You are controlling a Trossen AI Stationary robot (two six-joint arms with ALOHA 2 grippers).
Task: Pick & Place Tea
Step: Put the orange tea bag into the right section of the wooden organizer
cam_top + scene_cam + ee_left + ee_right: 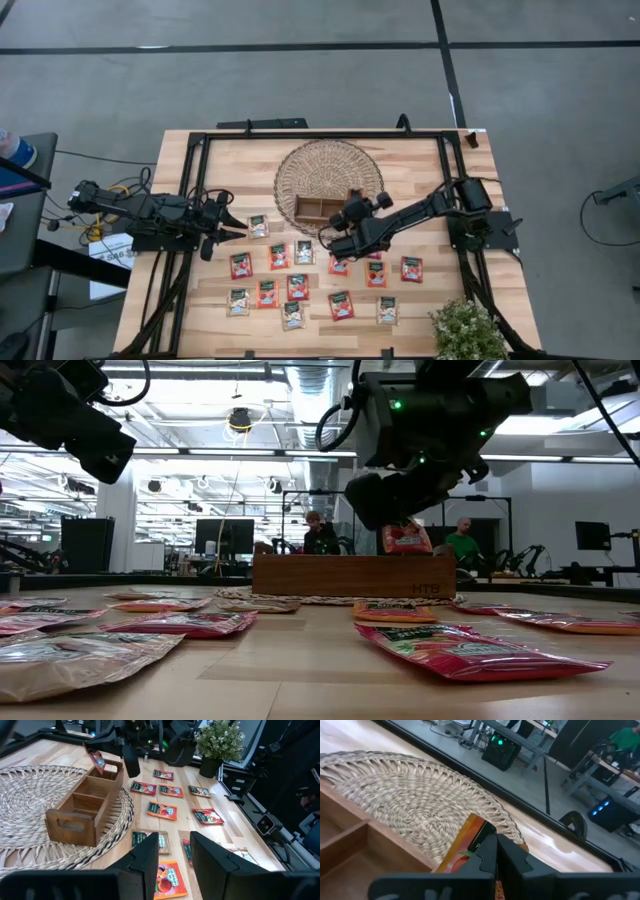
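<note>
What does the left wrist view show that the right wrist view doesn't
Only the left wrist view: the small potted plant with pale flowers, flat red tea sachets lying on the light wooden table, and the left gripper, open. Only the right wrist view: the right gripper up close, shut on a red-orange tea sachet. Both: the round woven straw mat and the brown wooden three-compartment tray.

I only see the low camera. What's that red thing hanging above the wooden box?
Observer: A red tea sachet, pinched in the right gripper.
Operator: Which end of the box is it over?
Observer: From above, the gripper hangs over the wooden tray's right end compartment.
Operator: What's the box sitting on?
Observer: A round woven mat.
Operator: And the other arm?
Observer: The left gripper waits beside the mat, holding nothing.
</note>
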